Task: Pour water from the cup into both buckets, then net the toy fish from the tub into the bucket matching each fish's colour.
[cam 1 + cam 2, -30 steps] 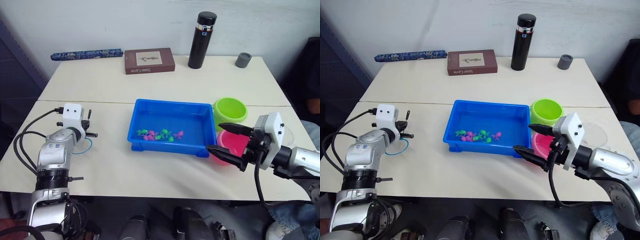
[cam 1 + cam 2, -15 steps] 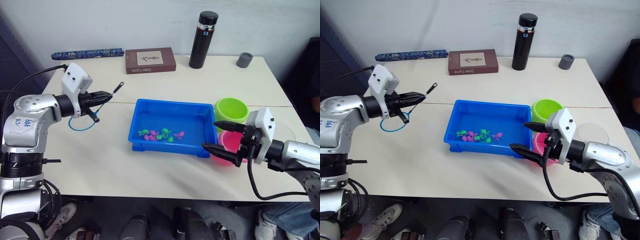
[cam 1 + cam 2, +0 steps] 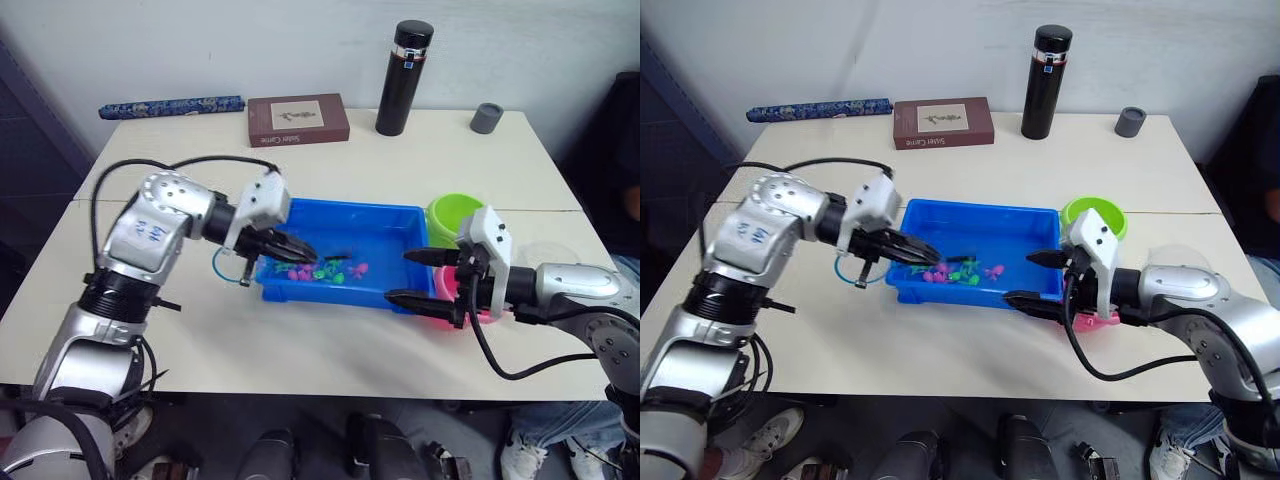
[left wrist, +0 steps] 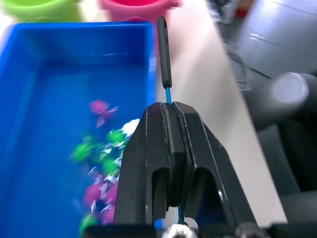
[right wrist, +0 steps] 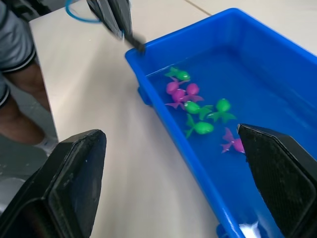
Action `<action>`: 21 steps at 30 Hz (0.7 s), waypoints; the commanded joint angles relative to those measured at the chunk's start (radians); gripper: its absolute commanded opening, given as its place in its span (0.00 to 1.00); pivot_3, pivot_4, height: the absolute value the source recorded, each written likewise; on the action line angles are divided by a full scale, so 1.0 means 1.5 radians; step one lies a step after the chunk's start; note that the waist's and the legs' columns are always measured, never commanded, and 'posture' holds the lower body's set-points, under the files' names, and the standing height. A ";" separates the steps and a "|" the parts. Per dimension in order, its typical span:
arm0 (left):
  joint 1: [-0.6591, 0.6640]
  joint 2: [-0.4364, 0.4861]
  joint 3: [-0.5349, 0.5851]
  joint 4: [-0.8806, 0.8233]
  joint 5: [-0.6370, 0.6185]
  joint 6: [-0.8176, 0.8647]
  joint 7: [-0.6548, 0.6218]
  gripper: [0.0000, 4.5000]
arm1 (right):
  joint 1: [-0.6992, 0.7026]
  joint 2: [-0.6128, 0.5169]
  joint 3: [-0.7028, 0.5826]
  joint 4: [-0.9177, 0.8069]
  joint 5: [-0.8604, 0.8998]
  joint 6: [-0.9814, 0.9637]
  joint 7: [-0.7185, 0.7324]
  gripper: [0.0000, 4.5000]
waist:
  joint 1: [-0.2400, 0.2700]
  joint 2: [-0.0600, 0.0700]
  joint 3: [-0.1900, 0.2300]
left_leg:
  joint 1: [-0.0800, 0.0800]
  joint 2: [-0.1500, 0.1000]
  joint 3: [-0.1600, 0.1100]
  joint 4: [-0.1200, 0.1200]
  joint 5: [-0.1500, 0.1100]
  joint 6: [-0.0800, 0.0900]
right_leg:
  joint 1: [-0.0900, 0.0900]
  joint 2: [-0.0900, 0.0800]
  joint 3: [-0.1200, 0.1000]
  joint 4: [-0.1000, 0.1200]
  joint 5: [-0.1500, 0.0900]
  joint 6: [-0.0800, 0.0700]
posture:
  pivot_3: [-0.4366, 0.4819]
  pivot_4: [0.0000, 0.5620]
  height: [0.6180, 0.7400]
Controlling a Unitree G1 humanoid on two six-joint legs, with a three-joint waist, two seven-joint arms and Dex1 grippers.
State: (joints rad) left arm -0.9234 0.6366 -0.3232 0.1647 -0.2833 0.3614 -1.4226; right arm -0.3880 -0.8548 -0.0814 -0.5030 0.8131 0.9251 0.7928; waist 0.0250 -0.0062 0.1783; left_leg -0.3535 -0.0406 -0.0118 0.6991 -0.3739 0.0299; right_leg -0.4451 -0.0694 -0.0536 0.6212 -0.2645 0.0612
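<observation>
The blue tub [image 3: 345, 208] sits mid-table and holds several tiny pink and green toy fish [image 3: 320, 270]. My left gripper [image 3: 300, 250] reaches over the tub's left wall, shut on the net's thin handle [image 4: 164, 54]. The handle's dark end points across the water, while the light-blue hoop [image 3: 228, 266] hangs outside the tub's left side. My right gripper [image 3: 410, 277] stands open at the tub's front right corner, in front of the pink bucket [image 3: 447, 285]. The green bucket [image 3: 455, 215] stands just behind that one. The clear cup [image 3: 1180, 256] is partly hidden behind my right forearm.
A black flask [image 3: 405, 78], a brown book [image 3: 298, 120], a grey cap [image 3: 487, 118] and a blue patterned roll [image 3: 170, 105] line the far side of the table. A seam runs across where two tabletops meet.
My left arm has swung from the table's left side to the tub, carrying the net so its handle end is over the water. The right gripper has shifted slightly left, still open.
</observation>
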 commanded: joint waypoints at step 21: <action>-0.133 -0.162 -0.019 0.195 0.080 -0.178 -0.052 0.00 | -0.036 0.034 0.022 -0.038 0.037 0.036 -0.013 1.00 | 0.001 0.000 0.000 | -0.001 0.000 -0.001 0.000 0.000 0.001 | 0.000 0.000 -0.001 0.000 0.001 0.001 | 0.48 0.27 0.99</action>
State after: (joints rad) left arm -1.0970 0.4009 -0.3710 0.4606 -0.1554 0.0973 -1.4872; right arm -0.4413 -0.8072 -0.0446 -0.5295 0.8562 0.9836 0.7758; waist 0.0264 -0.0064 0.1785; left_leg -0.3553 -0.0410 -0.0132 0.6995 -0.3741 0.0317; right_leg -0.4451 -0.0694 -0.0549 0.6216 -0.2633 0.0632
